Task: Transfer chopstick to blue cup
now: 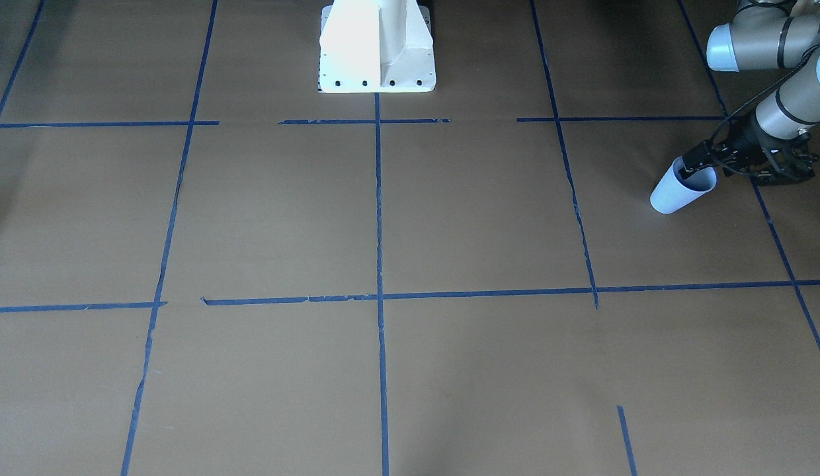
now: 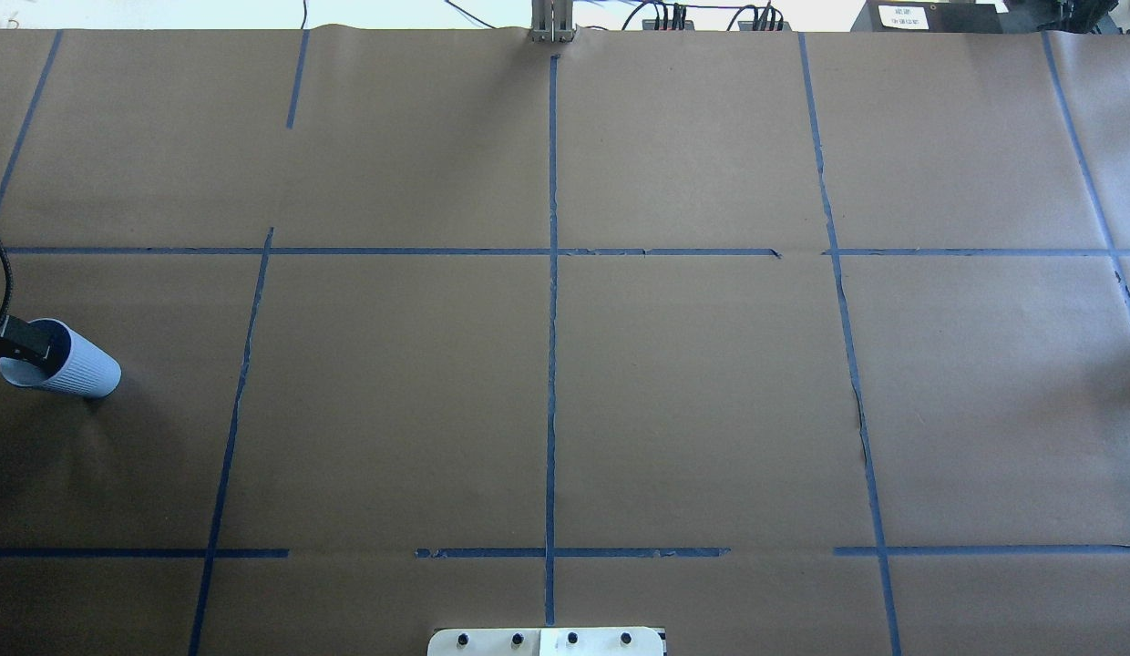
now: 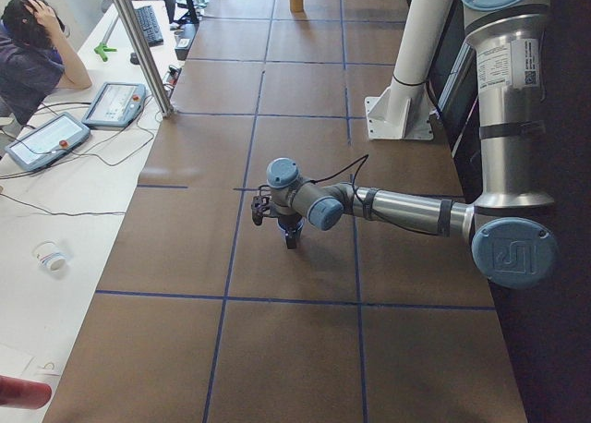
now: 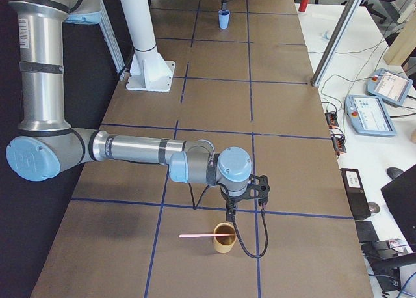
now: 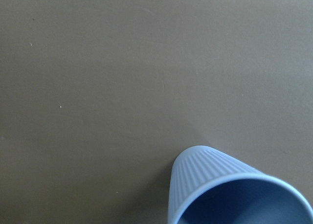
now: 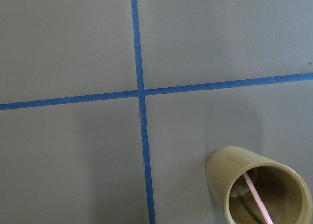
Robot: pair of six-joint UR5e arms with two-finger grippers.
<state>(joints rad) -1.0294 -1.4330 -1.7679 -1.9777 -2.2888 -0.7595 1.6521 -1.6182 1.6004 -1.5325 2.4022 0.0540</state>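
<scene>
Chopstick leans in the tan cup, lower middle, under my right gripper. My left gripper meets the rim of the blue cup, upper right. Whether either of my 2 pairs of jaws is closed, I cannot tell.

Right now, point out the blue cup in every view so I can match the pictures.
Front-facing: blue cup far right, upper half.
Overhead: cup at left edge, mid-height.
Exterior left: cup at centre, mostly hidden under the near arm.
Exterior right: cup at top, table's far end.
Left wrist: cup bottom right.
Right wrist: not in it.
Shared landmark: white base, in all four fixed views.
</scene>
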